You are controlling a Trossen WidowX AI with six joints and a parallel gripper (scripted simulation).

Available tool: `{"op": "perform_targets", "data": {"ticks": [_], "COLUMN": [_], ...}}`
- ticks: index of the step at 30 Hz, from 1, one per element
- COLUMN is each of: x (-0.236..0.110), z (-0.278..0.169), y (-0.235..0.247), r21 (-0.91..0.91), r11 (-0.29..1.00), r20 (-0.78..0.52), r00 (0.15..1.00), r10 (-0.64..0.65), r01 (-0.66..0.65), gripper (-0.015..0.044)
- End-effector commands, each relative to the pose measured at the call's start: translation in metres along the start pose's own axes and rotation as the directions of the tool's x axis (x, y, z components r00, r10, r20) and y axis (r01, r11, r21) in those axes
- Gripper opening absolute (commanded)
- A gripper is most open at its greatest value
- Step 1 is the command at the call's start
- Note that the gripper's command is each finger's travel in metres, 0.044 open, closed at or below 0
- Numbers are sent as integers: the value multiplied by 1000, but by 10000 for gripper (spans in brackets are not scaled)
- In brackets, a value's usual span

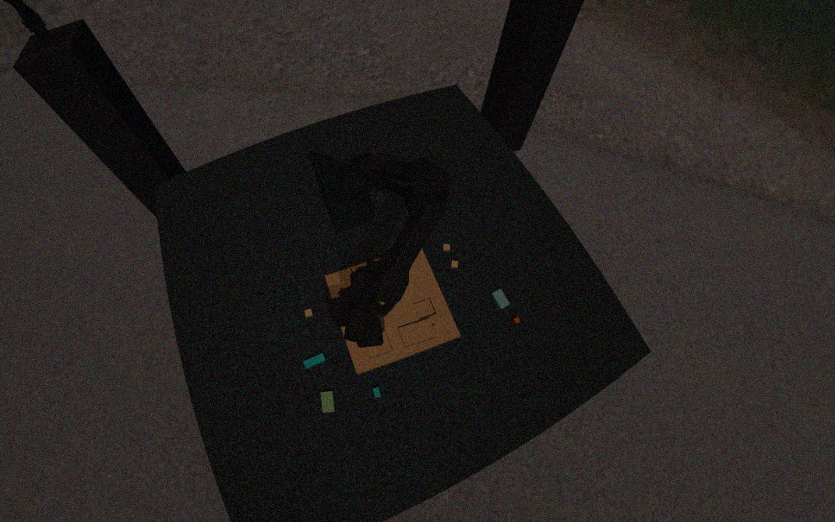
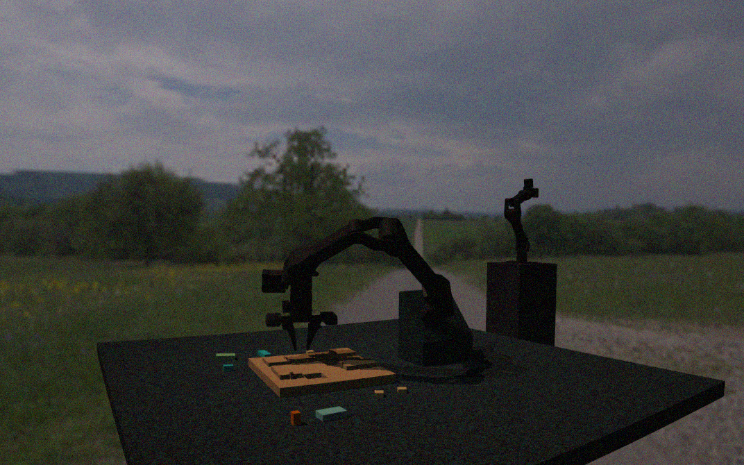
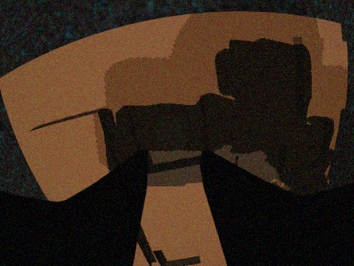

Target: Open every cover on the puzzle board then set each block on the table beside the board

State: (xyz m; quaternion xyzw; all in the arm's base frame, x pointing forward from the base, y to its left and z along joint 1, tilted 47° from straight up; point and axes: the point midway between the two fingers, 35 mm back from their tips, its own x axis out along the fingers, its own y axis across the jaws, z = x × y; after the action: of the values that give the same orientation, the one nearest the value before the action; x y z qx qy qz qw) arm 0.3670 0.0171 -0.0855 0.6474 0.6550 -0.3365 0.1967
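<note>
Gripper (image 2: 300, 335) hovers part-open over the board (image 2: 350, 379), holding nothing.

The board lies mid-table (image 2: 548, 405), just in front of the arm's base. The fingers point down above its inner part, slightly apart, with a grey patch crossed by a dark line, and bare board below it, showing between them in the wrist view. Several blocks lie on the table around the board: a teal one (image 1: 314, 360), a green one (image 1: 326, 401), a pale one (image 1: 500, 298), an orange one (image 1: 516, 319). Judging by this, the step in hand is lining up on the next cover or well. The dim light hides which covers are open. The next move calls for a straight descent with the fingers astride the target.
</note>
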Motion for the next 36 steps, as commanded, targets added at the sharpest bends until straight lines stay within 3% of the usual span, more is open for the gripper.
{"op": "perform_targets", "data": {"ticks": [1, 36], "x": [3, 18], "z": [1, 0], "y": [0, 0], "r21": [5, 5], "r11": [1000, 1000], "r20": [-4, -4], "r00": [1000, 1000], "r10": [5, 5], "r01": [-5, -5], "gripper": [144, 144]}}
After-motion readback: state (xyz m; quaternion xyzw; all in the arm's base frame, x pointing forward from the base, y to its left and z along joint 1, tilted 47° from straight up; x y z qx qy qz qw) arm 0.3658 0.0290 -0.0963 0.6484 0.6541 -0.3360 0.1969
